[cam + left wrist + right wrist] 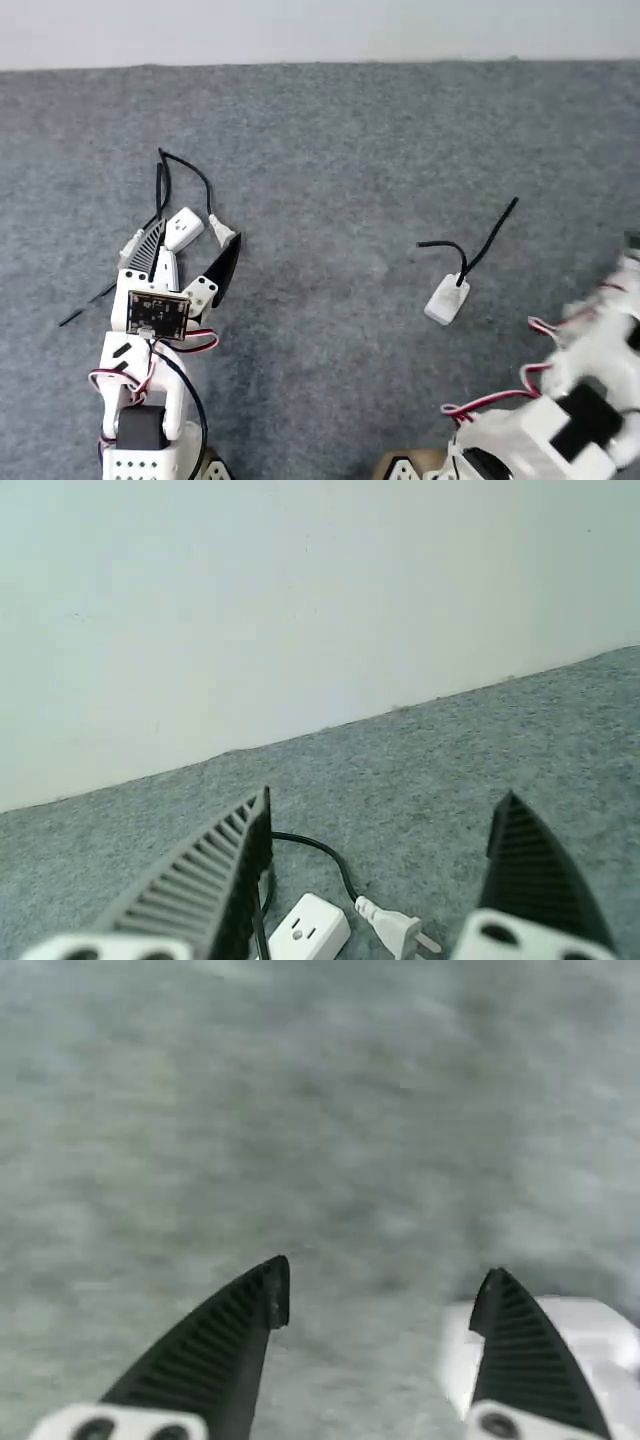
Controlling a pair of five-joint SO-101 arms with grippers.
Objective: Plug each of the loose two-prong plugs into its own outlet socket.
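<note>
Open and empty, my left end effector (386, 794) has the socket (312, 930) and plug (392, 928) between its fingers; my right end effector (386, 1266) is open and empty too.

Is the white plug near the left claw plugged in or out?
Out: the plug lies beside the socket, apart from it, its prongs bare.

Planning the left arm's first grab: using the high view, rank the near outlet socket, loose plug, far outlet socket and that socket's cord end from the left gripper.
1. Near outlet socket and loose plug: both between the open jaws of the left gripper, too close to call.
2. Far outlet socket: right of centre.
3. Cord end: farther right, toward the back.
</note>
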